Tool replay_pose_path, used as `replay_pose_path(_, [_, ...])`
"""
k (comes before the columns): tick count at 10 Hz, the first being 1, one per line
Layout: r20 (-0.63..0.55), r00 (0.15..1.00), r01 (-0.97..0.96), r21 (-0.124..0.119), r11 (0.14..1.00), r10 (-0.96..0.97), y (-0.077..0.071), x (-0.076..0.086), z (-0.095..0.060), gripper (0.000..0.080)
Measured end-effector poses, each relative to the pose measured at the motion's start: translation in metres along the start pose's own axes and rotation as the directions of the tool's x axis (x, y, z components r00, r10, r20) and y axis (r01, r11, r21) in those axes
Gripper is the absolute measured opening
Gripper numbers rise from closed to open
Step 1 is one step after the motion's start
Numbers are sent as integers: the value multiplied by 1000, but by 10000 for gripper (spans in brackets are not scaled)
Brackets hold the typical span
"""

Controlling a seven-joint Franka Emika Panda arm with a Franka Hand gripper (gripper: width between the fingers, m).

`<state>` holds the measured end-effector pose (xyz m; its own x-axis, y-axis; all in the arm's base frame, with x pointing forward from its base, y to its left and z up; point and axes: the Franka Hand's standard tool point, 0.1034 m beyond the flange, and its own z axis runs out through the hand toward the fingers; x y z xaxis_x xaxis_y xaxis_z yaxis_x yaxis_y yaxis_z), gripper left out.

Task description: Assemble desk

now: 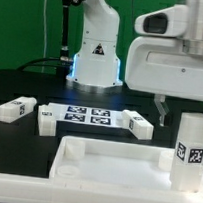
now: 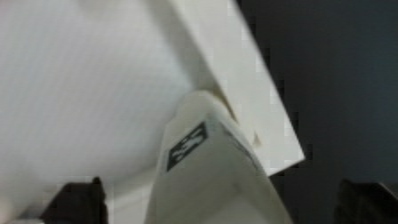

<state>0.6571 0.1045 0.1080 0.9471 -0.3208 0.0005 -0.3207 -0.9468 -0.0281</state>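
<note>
Exterior view first: shows the desk top (image 1: 113,173) lying flat at the front of the black table (image 1: 11,86), rim up, with round sockets (image 1: 72,148) near its end on the exterior view's left. Finds an upright leg (image 1: 193,139) standing at the desk top's corner on the exterior view's right, its tag (image 1: 196,156) facing the camera; cannot tell how firmly seated. Counts three loose legs lying behind the desk top: a far leg (image 1: 16,108) well out toward the exterior view's left, a second leg (image 1: 47,120) just beside the marker board (image 1: 85,114), a third leg (image 1: 140,123) just beside the board's other end. Places the robot base (image 1: 96,54) behind the marker board, before a green backdrop (image 1: 27,22). Fills the upper corner on the exterior view's right with the white arm (image 1: 180,52), one grey finger (image 1: 161,113) hanging below it, near the upright leg's top and apart from it. Wrist view next: looks down along the upright leg (image 2: 210,175), tag (image 2: 187,146) on one face, with the desk top (image 2: 89,90) spreading white beneath and the black table (image 2: 338,80) beyond the rim. Shows the gripper (image 2: 222,200) spread wide, dark fingertips (image 2: 80,198) on either side of the upright leg, gripping nothing; black gap plain on one side, a white gap nearly as wide on the other.
</note>
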Motion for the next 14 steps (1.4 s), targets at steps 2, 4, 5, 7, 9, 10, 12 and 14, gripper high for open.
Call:
replay_pose_path(2, [-1,985,172,-2,985,-172,-2,-1,0,648])
replay_pose_path(4, [0,945,326,-2,945,-326,-2,-1,0,648])
replay_pose_path(5, [0,923,385,-2,923,-385,-2,-1,0,648])
replay_pose_path(7, [-1,847,532,-6,847,-532,-2,0,-1,648])
replay_pose_path(9, [-1,820,572,-6,820,-572,1,2,-1,648])
replay_pose_path(10, [-1,820,572,-6,820,-572,0,2,-1,527])
replay_pose_path(12, [-2,821,570,-8,821,-570,2,3,-2,392])
replay_pose_path(14, [-2,823,567,-8,823,-567,2,3,-2,288])
